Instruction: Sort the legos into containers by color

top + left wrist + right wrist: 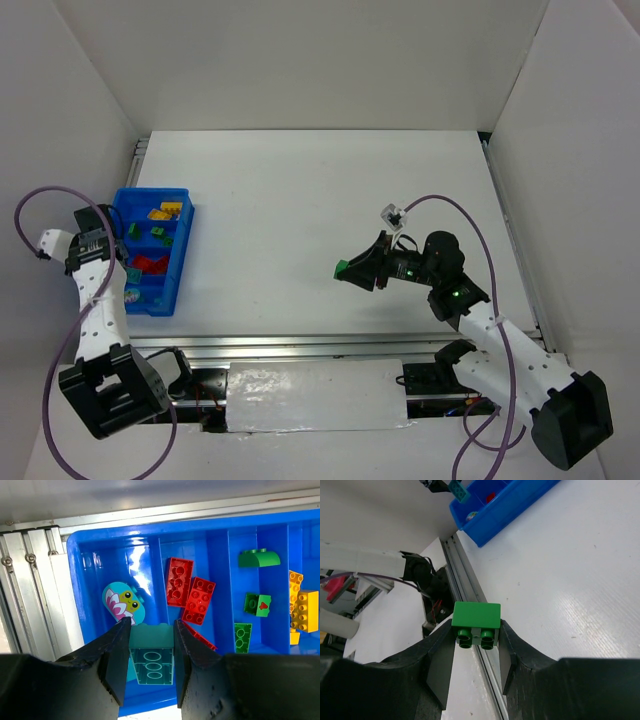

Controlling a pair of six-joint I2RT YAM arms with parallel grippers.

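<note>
Legos [199, 600] lie sorted in the tray [184, 262] at 9 o'clock on the desk [300, 190]: reds [179, 581], greens [258, 558] and yellows [304, 611], each colour in its own compartment. Left claw [151, 629] is clamped on a teal brick [151, 655], hovering over the tray's 6 o'clock end compartment, where a round teal piece [124, 603] lies. Right claw [477, 629] pinches a green brick [476, 614] above the desk, just 5 o'clock of centre, well apart from the tray.

Left gripper [151, 632] tight around teal brick [151, 660], right gripper [476, 632] around green brick [476, 614].
</note>
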